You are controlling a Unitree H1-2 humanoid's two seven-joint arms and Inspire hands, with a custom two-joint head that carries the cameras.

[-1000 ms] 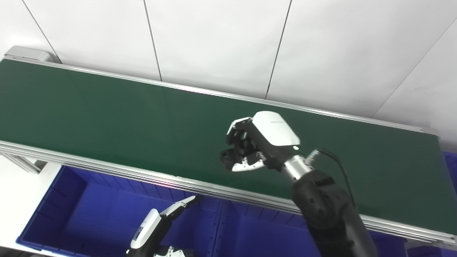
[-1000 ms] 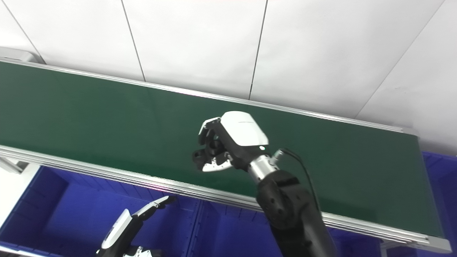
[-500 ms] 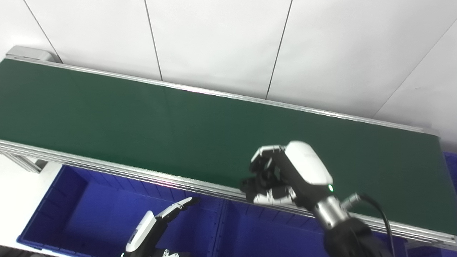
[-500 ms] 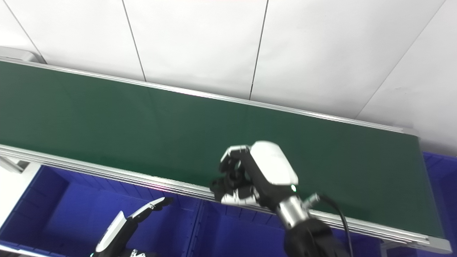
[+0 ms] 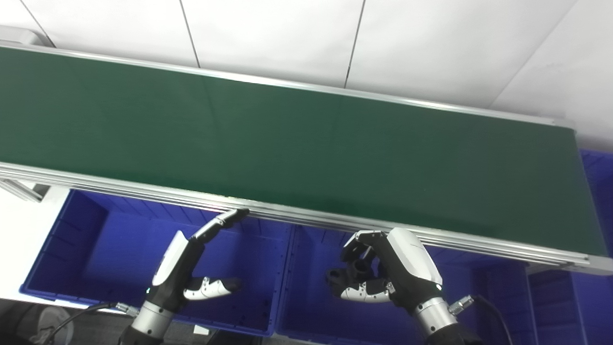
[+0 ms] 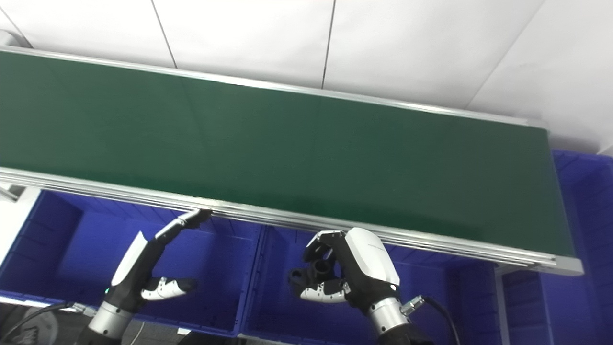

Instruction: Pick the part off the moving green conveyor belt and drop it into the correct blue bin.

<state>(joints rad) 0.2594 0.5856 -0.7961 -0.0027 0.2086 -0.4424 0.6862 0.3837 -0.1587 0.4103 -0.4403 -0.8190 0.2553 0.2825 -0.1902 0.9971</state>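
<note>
1. Right hand (image 5: 390,278) is down below the near rail of the green conveyor belt (image 5: 287,139), hovering over the middle blue bin (image 5: 325,326), white back facing up and to the right.
2. Its fingers (image 5: 357,242) are curled in tight, thumb tucked underneath, clamped on a small dark part (image 6: 311,272).
3. That part sits inside the curl, above the bin's floor and clear of the belt. It looks like a black piece with a round ring or opening showing at the left end.
4. Which way it points: the ringed end sticks out to the left of the thumb tip, away from the wrist, so its long axis seems to run roughly left to right. Most of it is buried in the grip, so the true shape and exact tilt can't be told.
5. Left hand (image 5: 191,273) hangs over the left blue bin (image 5: 62,268), holding nothing. Its fingers slant up and to the right toward the belt's near rail and its thumb sticks out to the right, well apart from them.
6. The dark tips of the left hand's fingers reach right up by the underside of the rail; whether they touch it can't be made out.
7. The two hands are well apart, one bin each, with the divider wall between the bins running between them.
8. The belt surface runs across the whole view, and another blue bin (image 6: 584,191) shows past its right end.
</note>
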